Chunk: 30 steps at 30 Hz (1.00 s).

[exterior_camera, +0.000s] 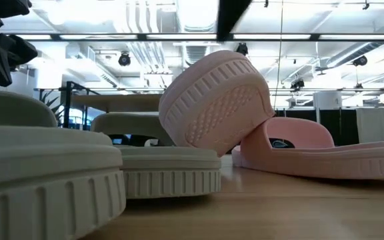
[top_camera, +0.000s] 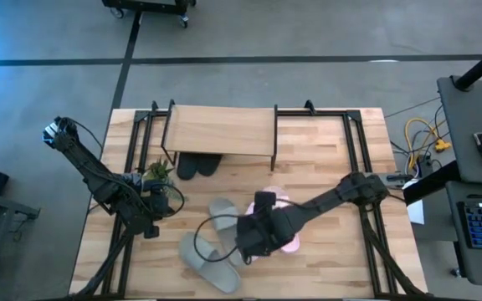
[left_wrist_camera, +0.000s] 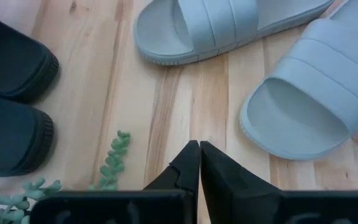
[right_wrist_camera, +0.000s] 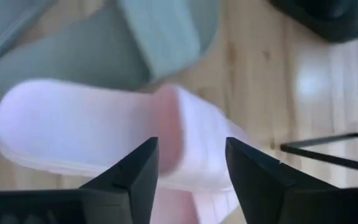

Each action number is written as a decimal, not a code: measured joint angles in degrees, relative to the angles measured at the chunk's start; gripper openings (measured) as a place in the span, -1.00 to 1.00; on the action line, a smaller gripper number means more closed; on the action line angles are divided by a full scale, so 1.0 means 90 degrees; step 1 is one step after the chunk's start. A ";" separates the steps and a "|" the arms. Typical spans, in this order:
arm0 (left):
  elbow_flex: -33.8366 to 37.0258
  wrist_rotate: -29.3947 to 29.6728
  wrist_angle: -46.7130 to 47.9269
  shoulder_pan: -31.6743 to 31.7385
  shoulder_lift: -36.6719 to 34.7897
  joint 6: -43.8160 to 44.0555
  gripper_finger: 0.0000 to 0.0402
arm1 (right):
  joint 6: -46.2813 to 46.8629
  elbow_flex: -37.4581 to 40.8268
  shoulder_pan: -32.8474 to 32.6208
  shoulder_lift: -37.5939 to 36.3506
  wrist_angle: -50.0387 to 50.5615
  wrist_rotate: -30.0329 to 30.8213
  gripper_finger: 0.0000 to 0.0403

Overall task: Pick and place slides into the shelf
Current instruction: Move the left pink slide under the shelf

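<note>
The shelf (top_camera: 220,130) stands at the table's far middle, with a black pair of slides (top_camera: 199,165) under its near edge. Two grey-green slides (top_camera: 224,213) (top_camera: 212,263) lie flat on the table's near middle. One pink slide (exterior_camera: 215,100) is tipped up, sole toward the near edge, leaning on the other pink slide (exterior_camera: 312,150), which lies flat. My right gripper (right_wrist_camera: 191,162) hangs open above the pink slide (right_wrist_camera: 86,130), clear of it. My left gripper (left_wrist_camera: 199,162) is shut and holds nothing; it stands left of the grey-green slides (left_wrist_camera: 309,99).
A small green plant (top_camera: 159,171) sits by my left gripper, near the black slides (left_wrist_camera: 11,93). Black metal frames (top_camera: 354,142) stand on the table to either side of the shelf. Bare wood lies along the near right of the table.
</note>
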<state>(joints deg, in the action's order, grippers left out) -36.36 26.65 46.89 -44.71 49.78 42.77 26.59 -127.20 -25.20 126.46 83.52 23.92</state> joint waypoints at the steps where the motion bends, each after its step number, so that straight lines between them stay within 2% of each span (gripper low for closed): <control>1: 0.0002 0.0000 0.0005 0.0000 0.0000 -0.0010 -1.00 | -0.0008 0.0111 -0.0038 0.0046 0.0010 -0.0012 -0.09; 6: 0.0002 0.0012 -0.0031 0.0000 -0.0001 0.0024 -1.00 | 0.0025 0.0528 -0.0132 0.0165 -0.0024 0.0233 -0.05; 13: 0.0005 0.0027 -0.0019 0.0001 0.0005 0.0029 -1.00 | 0.0178 0.1217 -0.0067 0.0164 -0.0195 0.0208 -0.05; 18: 0.0007 0.0031 -0.0015 0.0001 0.0005 0.0032 -1.00 | 0.0211 0.1494 -0.0006 0.0152 -0.0597 0.0575 -0.10; 22: 0.0009 0.0031 -0.0015 0.0002 0.0010 0.0033 -1.00 | 0.0214 0.1509 0.0087 0.0156 -0.0715 0.0683 -0.31; 28: 0.0009 0.0032 -0.0015 0.0001 0.0010 0.0038 -1.00 | 0.0195 0.1311 0.0115 0.0174 -0.0618 0.1290 -0.88; 30: 0.0009 0.0032 -0.0015 0.0002 0.0010 0.0038 -1.00 | 0.0194 0.1119 0.0138 0.0177 -0.0654 0.1554 -0.91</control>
<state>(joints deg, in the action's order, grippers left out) -36.27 26.94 46.76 -44.69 49.87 43.11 28.33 -117.13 -23.96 128.05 77.64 37.91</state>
